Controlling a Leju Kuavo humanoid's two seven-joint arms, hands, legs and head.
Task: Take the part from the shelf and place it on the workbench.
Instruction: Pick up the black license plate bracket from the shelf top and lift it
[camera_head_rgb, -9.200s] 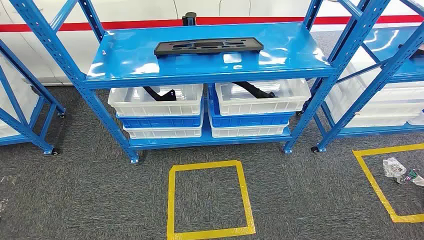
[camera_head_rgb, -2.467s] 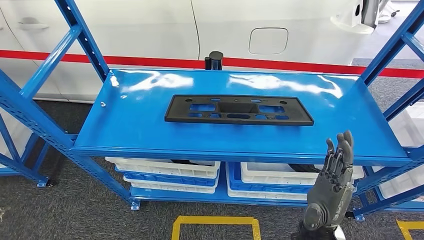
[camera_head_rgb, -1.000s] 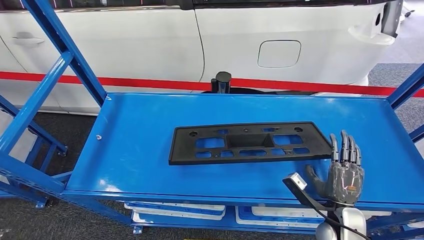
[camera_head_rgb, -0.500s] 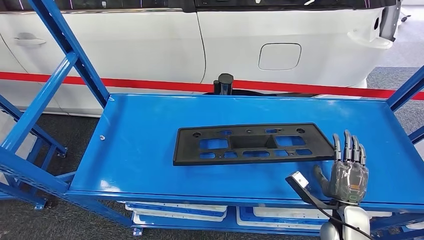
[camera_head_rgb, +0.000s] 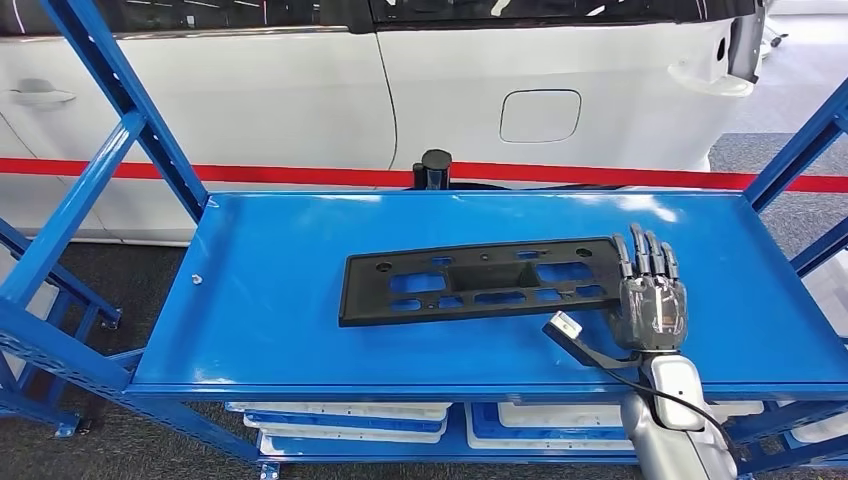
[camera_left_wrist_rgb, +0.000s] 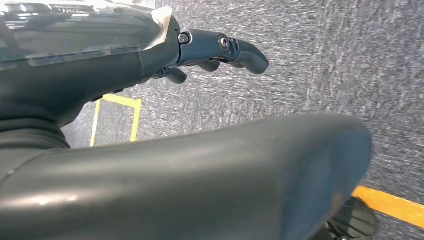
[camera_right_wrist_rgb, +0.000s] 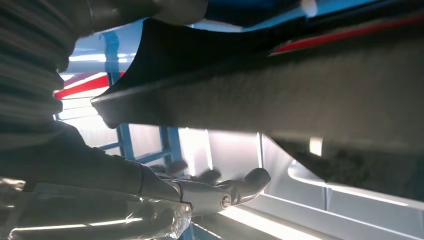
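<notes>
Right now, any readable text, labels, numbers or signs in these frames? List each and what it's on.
None readable.
Black part on the blue shelf: holes and cutouts, no lettering visible.
White car behind the shelf: fuel flap and red stripe, no badge or plate visible.
Right robot hand: no markings legible.
Yellow floor tape in the left wrist view: plain line, no text.

A car workshop or assembly hall: blue steel racking (camera_head_rgb: 120, 150) with a shelf (camera_head_rgb: 280, 330), white bins (camera_head_rgb: 340, 412) below, a white car body (camera_head_rgb: 450, 90) beyond the robot hand (camera_head_rgb: 650, 300), grey carpet marked with yellow tape (camera_left_wrist_rgb: 117, 112).
</notes>
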